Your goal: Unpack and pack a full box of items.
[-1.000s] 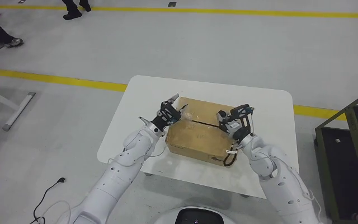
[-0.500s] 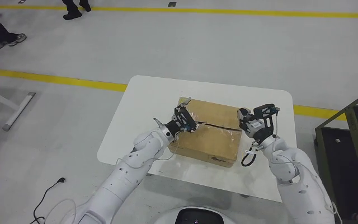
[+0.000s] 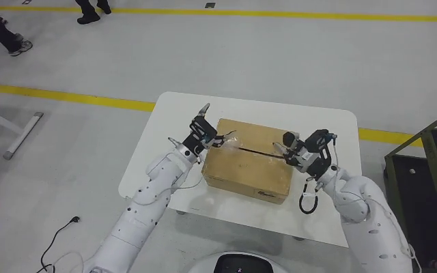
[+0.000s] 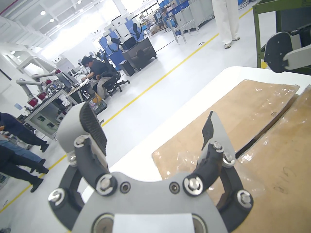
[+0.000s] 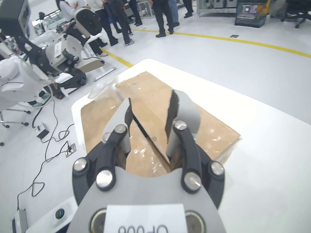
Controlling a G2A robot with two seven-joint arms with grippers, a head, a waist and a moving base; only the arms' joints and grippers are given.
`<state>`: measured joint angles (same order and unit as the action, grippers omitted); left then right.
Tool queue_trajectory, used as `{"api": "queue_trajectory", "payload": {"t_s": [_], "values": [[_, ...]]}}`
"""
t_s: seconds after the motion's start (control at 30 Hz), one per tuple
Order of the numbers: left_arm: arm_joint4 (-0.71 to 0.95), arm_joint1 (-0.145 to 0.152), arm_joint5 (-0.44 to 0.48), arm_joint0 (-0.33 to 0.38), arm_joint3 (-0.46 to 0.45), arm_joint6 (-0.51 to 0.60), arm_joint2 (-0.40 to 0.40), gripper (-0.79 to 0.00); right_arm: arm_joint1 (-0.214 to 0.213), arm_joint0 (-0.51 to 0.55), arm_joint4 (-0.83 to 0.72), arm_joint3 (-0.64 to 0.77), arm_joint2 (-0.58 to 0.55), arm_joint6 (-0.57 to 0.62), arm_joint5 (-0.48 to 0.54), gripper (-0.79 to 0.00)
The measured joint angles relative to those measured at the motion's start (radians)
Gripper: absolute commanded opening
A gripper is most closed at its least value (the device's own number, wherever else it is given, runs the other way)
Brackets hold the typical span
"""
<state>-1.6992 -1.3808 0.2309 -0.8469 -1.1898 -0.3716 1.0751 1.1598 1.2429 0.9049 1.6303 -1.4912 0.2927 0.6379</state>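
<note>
1. The box [image 3: 246, 167] is a rectangular carton of plain brown cardboard. It sits on the middle of the table [image 3: 321, 119], which is a smooth white slab with rounded corners.
2. The box's two top flaps lie down flat. They meet along a dark seam [image 3: 256, 150] that runs left to right and gapes as a thin slit.
3. Glossy clear tape, wrinkled and catching the light, covers the flaps along the seam. A crumpled, see-through scrap of tape [image 5: 104, 89] sticks up at the seam's left end.
4. The left gripper [image 4: 147, 111] hangs over the box's far-left corner, just above the cardboard. Its two grey metal fingers are spread wide and hold nothing. Their inner pads [image 4: 93, 127] are black and finely ribbed.
5. The right gripper [image 5: 153, 98] is at the right end of the seam, low over the box top. Its grey fingers stand a narrow gap apart, one on each side of the slit, with nothing held between them.
</note>
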Motion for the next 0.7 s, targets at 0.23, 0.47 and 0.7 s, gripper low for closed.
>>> {"api": "queue_trajectory", "payload": {"t_s": [0.23,0.47,0.7], "values": [[0.106,0.037,0.104,-0.115,-0.150,0.242,0.157,0.000,-0.002,-0.077,0.064,-0.045,0.082,0.011,0.146,-0.376],[0.209,0.057,0.171,-0.190,-0.225,0.460,0.259,0.000,0.006,-0.211,0.191,-0.160,0.200,0.019,0.216,-0.394],[0.234,0.058,0.170,-0.193,-0.231,0.482,0.266,0.000,0.025,-0.359,0.300,-0.308,0.316,-0.014,0.223,-0.163]]}}
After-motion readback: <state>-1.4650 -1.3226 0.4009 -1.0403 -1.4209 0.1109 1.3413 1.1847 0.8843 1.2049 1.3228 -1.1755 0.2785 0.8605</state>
